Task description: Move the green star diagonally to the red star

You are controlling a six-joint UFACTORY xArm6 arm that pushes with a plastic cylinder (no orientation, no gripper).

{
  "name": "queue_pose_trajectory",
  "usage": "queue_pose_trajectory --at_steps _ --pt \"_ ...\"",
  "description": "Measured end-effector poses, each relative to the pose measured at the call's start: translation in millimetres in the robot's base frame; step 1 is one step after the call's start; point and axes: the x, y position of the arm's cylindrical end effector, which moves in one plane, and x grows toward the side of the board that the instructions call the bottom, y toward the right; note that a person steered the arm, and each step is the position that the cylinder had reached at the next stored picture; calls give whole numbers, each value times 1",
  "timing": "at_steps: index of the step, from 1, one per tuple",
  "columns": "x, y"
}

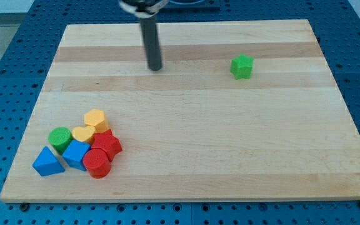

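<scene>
On the desk (pixel 186 131) no container shows: the green star (pixel 242 66) sits alone toward the view's upper right, well apart from a tight cluster at the lower left, where the red star (pixel 107 144) is grouped with a red cylinder (pixel 97 163), blue cube (pixel 75 154), blue triangle (pixel 47 162), green cylinder (pixel 59 138), yellow heart (pixel 83 133) and yellow hexagon (pixel 95 119). My tip (pixel 154 67), the end effector, is a plain rod with nothing to spread or pinch, holding and touching no block, well left of the green star and at about its height.
</scene>
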Motion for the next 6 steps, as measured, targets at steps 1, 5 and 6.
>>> queue_pose_trajectory --at_steps 1,5,6 --pt "-18 70" --pt "11 188" --pt "22 173"
